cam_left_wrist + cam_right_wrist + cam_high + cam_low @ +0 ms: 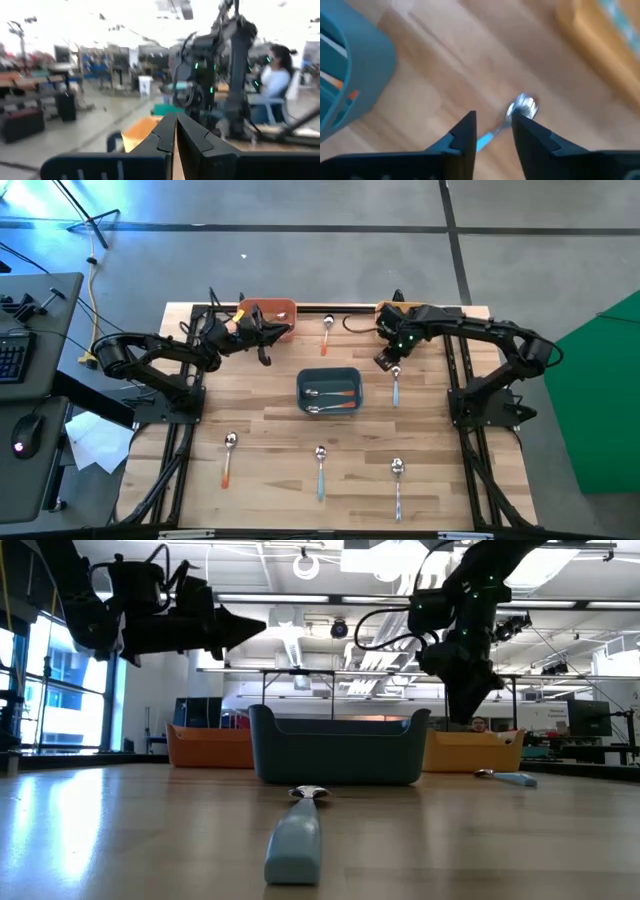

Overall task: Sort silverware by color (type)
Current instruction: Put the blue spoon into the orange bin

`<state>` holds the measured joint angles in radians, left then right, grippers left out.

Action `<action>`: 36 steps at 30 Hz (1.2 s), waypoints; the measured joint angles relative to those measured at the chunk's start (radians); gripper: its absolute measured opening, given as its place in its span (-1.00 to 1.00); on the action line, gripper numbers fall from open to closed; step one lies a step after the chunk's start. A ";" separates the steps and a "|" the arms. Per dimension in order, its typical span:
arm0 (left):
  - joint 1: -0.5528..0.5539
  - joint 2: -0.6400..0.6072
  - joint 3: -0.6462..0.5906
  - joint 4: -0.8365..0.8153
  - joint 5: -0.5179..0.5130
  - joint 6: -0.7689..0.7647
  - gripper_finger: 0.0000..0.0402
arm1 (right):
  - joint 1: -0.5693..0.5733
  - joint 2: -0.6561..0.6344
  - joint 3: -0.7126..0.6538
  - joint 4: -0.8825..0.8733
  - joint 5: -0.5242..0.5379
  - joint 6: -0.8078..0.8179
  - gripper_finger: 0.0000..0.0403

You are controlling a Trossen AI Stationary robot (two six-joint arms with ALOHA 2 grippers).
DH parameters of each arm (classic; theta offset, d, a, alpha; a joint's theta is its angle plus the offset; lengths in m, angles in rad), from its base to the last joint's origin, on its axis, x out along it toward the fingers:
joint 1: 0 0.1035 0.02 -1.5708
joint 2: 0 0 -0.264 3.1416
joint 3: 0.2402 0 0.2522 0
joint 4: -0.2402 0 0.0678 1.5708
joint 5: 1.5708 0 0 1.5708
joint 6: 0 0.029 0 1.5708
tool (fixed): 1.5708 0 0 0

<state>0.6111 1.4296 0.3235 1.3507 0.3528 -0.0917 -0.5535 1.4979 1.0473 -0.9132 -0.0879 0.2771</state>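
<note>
Nearest the front edge, well short of the dark blue plastic bin (329, 390) at the table's middle, three spoons lay in a row: an orange-handled spoon (228, 457) to the bin's front left, a light-blue-handled spoon (320, 470) straight in front of it, and a plain silver spoon (397, 484) to its front right. Inside the blue bin lay two spoons with orange handles (330, 400). Just to the right of the bin lay another small spoon with a shiny bowl and a light blue handle (517, 116), and the right gripper (492, 130) hung directly over it, fingers parted narrowly with the handle showing between them. The step in hand looked like picking up that spoon; doing it well would call for coming straight down with the fingers astride the thin handle just behind the bowl, closing only once low enough to trap it against the wood. Behind the bin, an orange-handled spoon (327, 332) lay near the back rail, between an orange plastic bin (275, 311) and a yellow plastic bin (432, 310); what those two held could not be made out. The left gripper (175, 132) hovered by the orange bin, behind and left of the blue one, fingers pressed together on nothing.
</note>
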 joint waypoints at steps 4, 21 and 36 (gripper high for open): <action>-0.011 0.000 0.001 0.044 -0.049 -0.071 -0.98 | -0.079 0.000 0.000 0.080 -0.042 -0.125 -0.28; -0.072 0.001 0.001 -0.058 -0.104 -0.002 -0.98 | -0.071 -0.033 -0.104 0.138 0.053 -0.140 -0.85; -0.078 0.001 0.001 -0.085 -0.091 0.015 -0.98 | 0.212 -0.162 -0.228 0.044 0.193 0.468 -0.33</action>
<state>0.5335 1.4303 0.3244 1.2656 0.2620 -0.0768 -0.3413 1.3360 0.8192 -0.8697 0.1052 0.7453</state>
